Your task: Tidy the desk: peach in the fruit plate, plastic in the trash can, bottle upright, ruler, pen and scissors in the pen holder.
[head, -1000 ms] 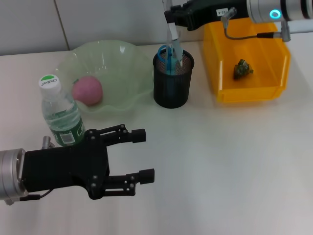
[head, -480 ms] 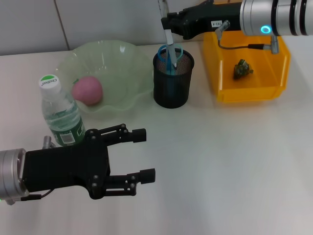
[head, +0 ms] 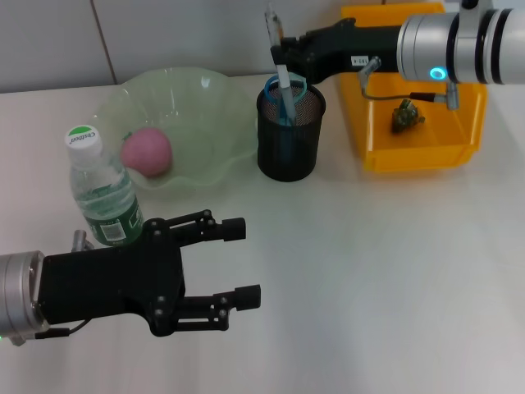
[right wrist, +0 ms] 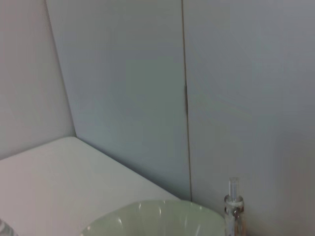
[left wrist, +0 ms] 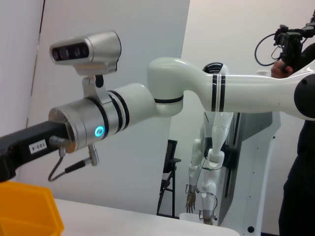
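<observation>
Right gripper (head: 279,51) pinches the pen (head: 281,75) over the holder (head: 288,139); light, stiff, slippery, best gripped mid-shaft. Left gripper (head: 238,261) idles near, jaws apart.

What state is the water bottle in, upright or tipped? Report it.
Upright. The bottle stands on its base on the table, cap on top, beside the green plate, just behind the open left gripper.
</observation>
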`<control>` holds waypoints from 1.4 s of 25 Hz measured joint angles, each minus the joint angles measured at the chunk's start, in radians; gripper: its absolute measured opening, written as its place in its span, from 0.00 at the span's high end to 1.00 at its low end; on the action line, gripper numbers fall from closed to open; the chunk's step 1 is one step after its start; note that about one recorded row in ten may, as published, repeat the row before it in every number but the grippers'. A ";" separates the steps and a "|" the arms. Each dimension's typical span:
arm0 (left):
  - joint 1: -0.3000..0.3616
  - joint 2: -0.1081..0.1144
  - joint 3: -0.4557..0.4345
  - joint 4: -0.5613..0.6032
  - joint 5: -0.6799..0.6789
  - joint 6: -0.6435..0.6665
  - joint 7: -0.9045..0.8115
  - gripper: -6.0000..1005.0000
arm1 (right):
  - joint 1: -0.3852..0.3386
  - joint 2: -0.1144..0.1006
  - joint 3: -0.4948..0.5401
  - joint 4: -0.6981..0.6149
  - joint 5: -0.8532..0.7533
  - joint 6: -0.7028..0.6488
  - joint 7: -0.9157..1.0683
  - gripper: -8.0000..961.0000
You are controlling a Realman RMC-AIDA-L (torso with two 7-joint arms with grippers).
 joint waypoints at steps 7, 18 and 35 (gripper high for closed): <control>0.002 -0.001 0.002 -0.001 0.000 0.001 0.000 0.19 | 0.000 0.000 0.000 0.054 0.043 0.019 -0.058 0.78; 0.003 -0.001 0.002 -0.001 0.000 0.004 -0.003 0.19 | -0.040 0.000 0.000 0.029 0.049 -0.007 -0.049 0.77; 0.002 -0.001 0.002 -0.001 -0.001 0.005 -0.004 0.19 | -0.214 -0.012 0.069 -0.047 0.388 -0.261 -0.123 0.25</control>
